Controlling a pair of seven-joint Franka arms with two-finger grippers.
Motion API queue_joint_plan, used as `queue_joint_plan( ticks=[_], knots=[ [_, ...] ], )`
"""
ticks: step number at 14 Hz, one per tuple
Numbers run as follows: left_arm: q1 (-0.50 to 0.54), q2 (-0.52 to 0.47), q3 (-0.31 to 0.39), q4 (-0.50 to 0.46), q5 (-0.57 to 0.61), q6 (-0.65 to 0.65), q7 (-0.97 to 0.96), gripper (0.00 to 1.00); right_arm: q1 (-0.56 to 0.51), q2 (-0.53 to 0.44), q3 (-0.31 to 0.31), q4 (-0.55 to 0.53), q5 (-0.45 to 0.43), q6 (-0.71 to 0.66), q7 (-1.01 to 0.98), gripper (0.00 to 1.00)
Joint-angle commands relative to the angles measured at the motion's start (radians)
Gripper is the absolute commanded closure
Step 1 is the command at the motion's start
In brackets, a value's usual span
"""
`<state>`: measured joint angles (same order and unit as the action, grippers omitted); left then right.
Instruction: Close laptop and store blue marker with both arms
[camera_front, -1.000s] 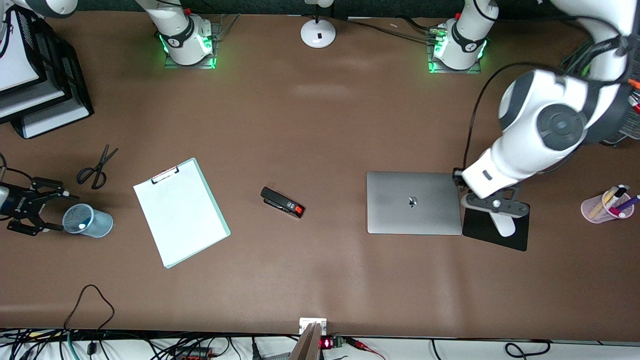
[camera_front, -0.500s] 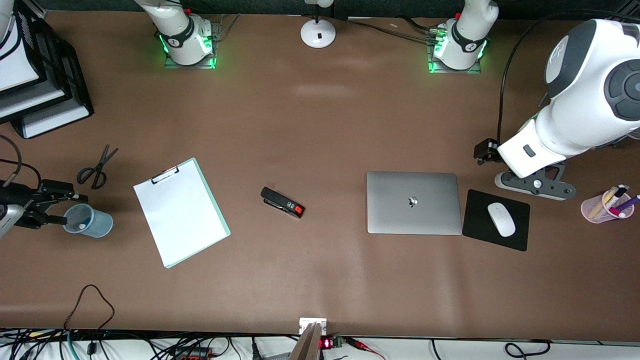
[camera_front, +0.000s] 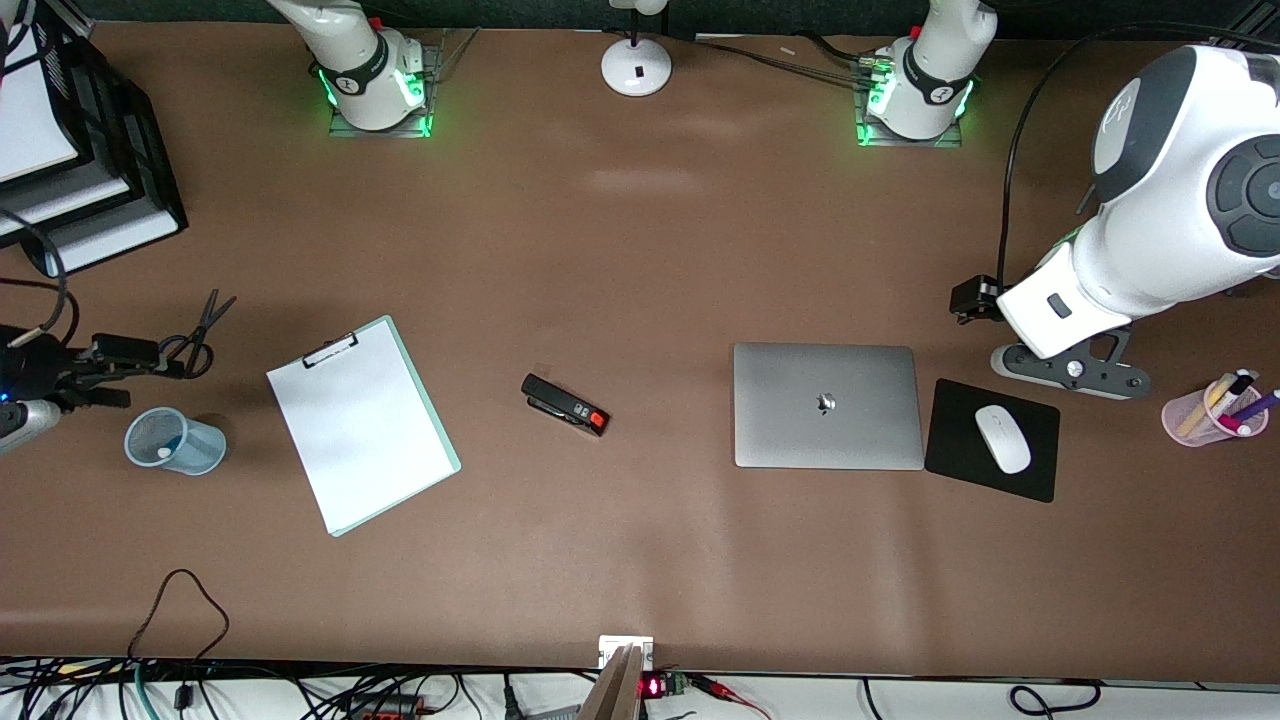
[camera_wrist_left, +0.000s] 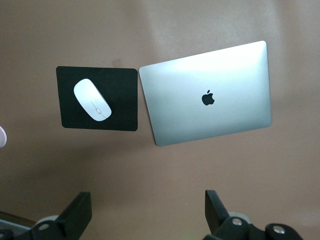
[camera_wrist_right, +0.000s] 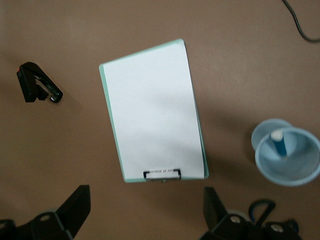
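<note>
Laptop (camera_front: 828, 405): lid down flat, beside the mouse pad (camera_front: 992, 440); closing looks done.
Blue marker (camera_wrist_right: 279, 143): standing in the blue cup (camera_front: 175, 441), pale end up; it appears stored.
Left gripper (camera_wrist_left: 145, 212): fingers spread, empty, hanging above table just off the laptop's edge.
Right gripper (camera_wrist_right: 142, 210): spread, empty, up over the scissors (camera_front: 190, 335), cup just beside.
Step in hand: pull both arms clear, high, touching nothing.
Views: the right wrist view shows the marker, and so does the front: blue with a pale end, probably the cap.

Right gripper (camera_front: 120, 362) rose off the blue cup (camera_front: 175, 442).
</note>
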<state>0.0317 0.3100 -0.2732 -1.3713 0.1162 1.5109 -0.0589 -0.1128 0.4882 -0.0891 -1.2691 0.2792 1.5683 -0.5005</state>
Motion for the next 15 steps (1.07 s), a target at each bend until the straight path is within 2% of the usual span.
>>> queue_joint_plan(
  ticks=[1, 2, 3, 5, 10, 13, 15],
  knots=[
    [-0.094, -0.122, 0.185, -0.114, -0.073, 0.036, -0.012, 0.0, 0.047, -0.078, 0.0, -0.048, -0.099, -0.06, 0.205, 0.0],
    [-0.108, -0.17, 0.251, -0.188, -0.154, 0.114, -0.006, 0.0, 0.065, -0.112, 0.0, -0.084, -0.123, -0.06, 0.273, 0.0],
    [-0.124, -0.205, 0.293, -0.246, -0.183, 0.174, -0.004, 0.0, 0.085, -0.144, -0.001, -0.123, -0.15, -0.05, 0.302, 0.0],
    [-0.165, -0.258, 0.327, -0.323, -0.176, 0.257, -0.007, 0.0, 0.126, -0.198, 0.0, -0.173, -0.236, -0.028, 0.361, 0.0],
    [-0.205, -0.27, 0.347, -0.315, -0.136, 0.217, 0.016, 0.0, 0.18, -0.29, 0.0, -0.234, -0.299, 0.004, 0.425, 0.0],
    [-0.199, -0.281, 0.348, -0.298, -0.136, 0.167, 0.021, 0.0, 0.185, -0.391, 0.003, -0.335, -0.307, 0.062, 0.458, 0.0],
    [-0.197, -0.279, 0.347, -0.296, -0.135, 0.163, 0.019, 0.0, 0.185, -0.434, 0.005, -0.36, -0.311, 0.067, 0.458, 0.0]
  ],
)
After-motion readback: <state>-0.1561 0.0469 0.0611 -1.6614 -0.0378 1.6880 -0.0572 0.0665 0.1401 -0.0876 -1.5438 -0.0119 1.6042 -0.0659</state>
